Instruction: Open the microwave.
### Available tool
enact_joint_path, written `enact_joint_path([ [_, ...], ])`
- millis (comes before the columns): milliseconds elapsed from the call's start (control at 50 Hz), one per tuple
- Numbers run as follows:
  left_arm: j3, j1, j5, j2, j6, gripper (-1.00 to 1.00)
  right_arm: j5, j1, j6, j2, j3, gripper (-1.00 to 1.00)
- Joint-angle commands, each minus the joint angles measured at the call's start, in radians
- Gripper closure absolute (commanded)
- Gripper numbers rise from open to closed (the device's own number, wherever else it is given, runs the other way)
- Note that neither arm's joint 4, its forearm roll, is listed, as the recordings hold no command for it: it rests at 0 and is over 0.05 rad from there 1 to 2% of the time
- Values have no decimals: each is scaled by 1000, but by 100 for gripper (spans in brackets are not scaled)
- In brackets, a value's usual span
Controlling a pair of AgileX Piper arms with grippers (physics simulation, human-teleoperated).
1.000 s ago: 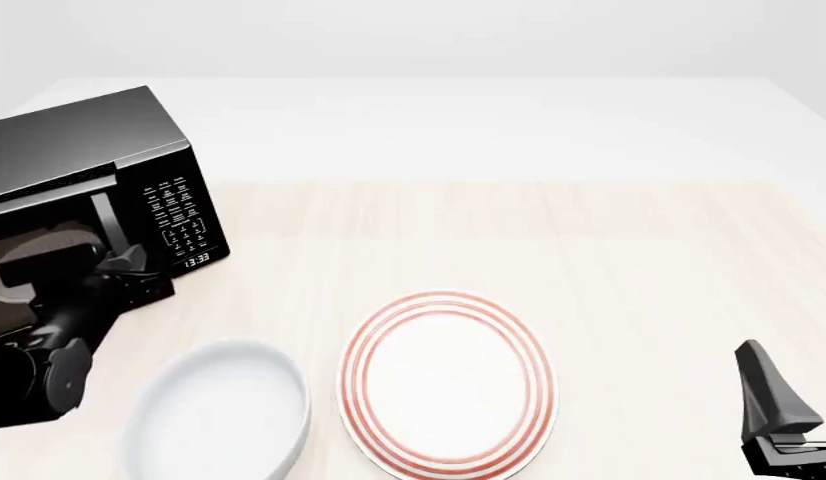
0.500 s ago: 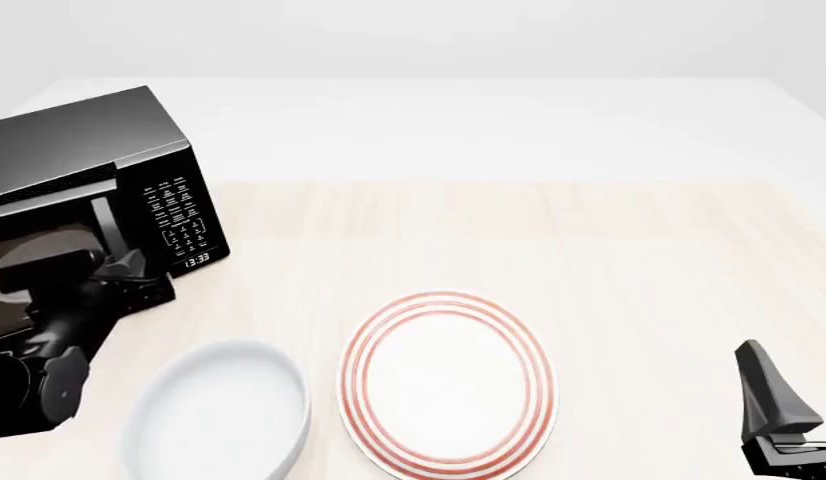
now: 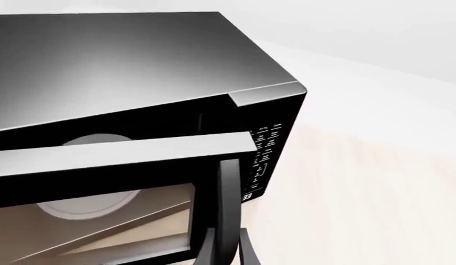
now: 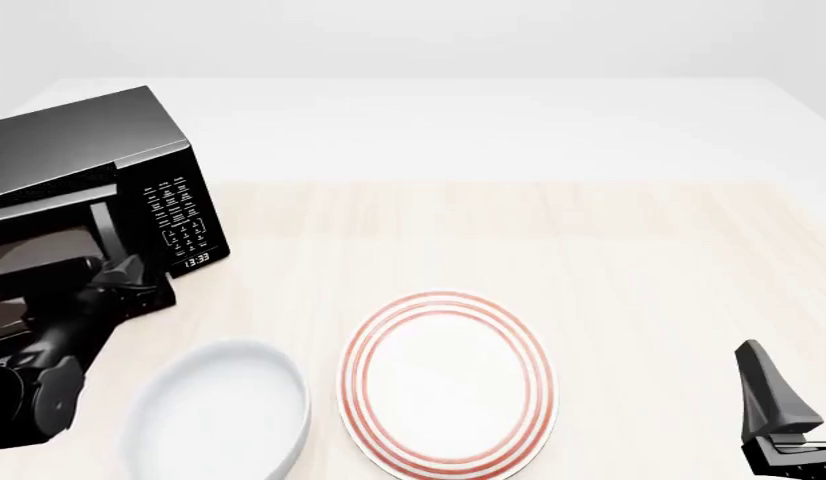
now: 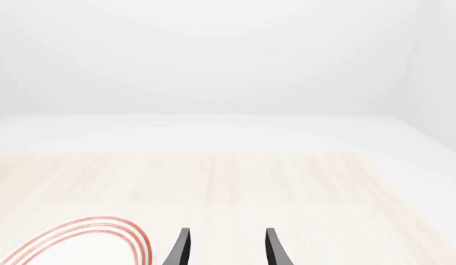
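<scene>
Glossy black box microwave [image 4: 113, 185] sitting far-left on table, door [image 3: 117, 165] standing partly ajar. Left gripper [image 3: 226, 251] closing on vertical bar handle [image 3: 226, 204] (fingertips mostly cropped). Right gripper [image 5: 224, 248] idling, fingers parted, empty. Risk: handle slipping free if pull arc is diverging from hinge swing.

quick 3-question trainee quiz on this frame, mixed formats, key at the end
1. True or false: the microwave door is fully shut.
2. Which end effector is at the door handle: A left, B right?
3. Fill in: the plate has ___ rings on its rim.

Key: 1 false, the door is ajar. 2 A. 3 red.
</scene>
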Motion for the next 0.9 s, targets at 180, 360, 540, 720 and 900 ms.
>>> enact_joint_path([
  [180, 2, -3, -5, -72, -3, 100, 0, 0, 0, 0, 0, -100],
  [360, 14, -1, 3, -97, -1, 100, 0, 0, 0, 0, 0, -100],
  [540, 42, 0, -15, -114, -5, 100, 0, 0, 0, 0, 0, -100],
  [720, 69, 4, -25, -141, -6, 100, 0, 0, 0, 0, 0, -100],
  [900, 91, 9, -29, -163, -2, 100, 0, 0, 0, 0, 0, -100],
])
